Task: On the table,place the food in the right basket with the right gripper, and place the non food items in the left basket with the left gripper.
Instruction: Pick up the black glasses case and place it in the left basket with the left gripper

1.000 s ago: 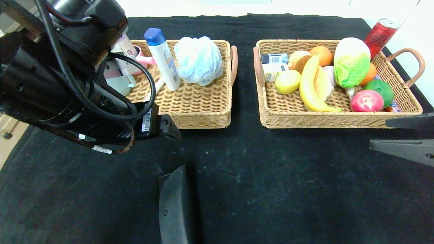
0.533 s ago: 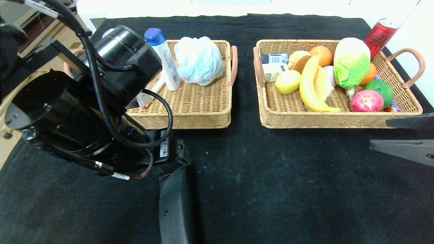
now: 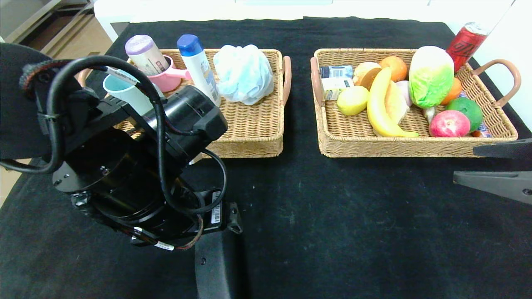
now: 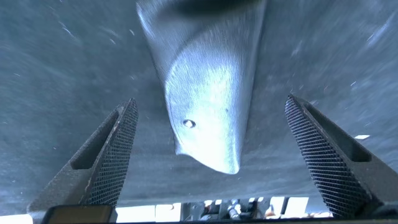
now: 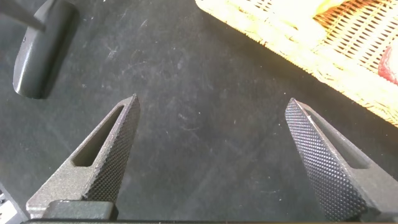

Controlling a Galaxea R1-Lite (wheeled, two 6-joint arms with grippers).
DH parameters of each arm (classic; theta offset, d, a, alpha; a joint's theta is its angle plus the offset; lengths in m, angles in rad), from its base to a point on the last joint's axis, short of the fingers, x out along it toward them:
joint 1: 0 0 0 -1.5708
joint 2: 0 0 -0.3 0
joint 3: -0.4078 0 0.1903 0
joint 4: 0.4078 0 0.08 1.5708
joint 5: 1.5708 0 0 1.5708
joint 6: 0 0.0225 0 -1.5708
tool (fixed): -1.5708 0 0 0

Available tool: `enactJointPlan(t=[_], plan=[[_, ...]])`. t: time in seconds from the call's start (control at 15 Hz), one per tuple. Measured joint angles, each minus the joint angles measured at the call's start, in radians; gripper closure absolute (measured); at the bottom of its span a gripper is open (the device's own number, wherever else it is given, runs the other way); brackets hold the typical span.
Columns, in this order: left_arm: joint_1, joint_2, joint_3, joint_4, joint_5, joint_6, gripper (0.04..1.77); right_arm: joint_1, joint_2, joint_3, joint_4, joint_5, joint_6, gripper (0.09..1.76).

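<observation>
- While its jaws stand spread and empty, the left gripper [image 4: 208, 155] hangs low over the black tablecloth [image 3: 332, 216], near the table's front edge.
- Right gripper [image 5: 211, 162], likewise spread and empty, waits at the right front.
- No loose item shows on the cloth; the sorting looks finished.
- Left basket [image 3: 249, 141], nearer the left gripper, holds bottles, cups and a pale blue bath pouf [image 3: 243, 72].
- Right basket [image 3: 415, 145] holds a banana [image 3: 380, 110], cabbage [image 3: 430, 77] and other fruit.

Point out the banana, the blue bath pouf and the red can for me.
banana [image 3: 377, 109]: head view, middle of its curved body.
blue bath pouf [image 3: 243, 74]: head view, centre of the mesh.
red can [image 3: 465, 43]: head view, its side.
</observation>
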Motion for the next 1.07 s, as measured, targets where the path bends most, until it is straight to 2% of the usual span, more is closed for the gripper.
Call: enactJointPlan(t=[0.67, 1.07], plan=[[-0.029, 0.008, 0.151, -0.125, -0.003, -0.021, 0.09, -0.003, -0.007, 0.000, 0.000, 0.000, 0.000, 0.14], [-0.026, 0.016, 0.183, -0.153, 0.000, -0.030, 0.09, -0.001, -0.007, 0.000, 0.000, 0.000, 0.000, 0.14]])
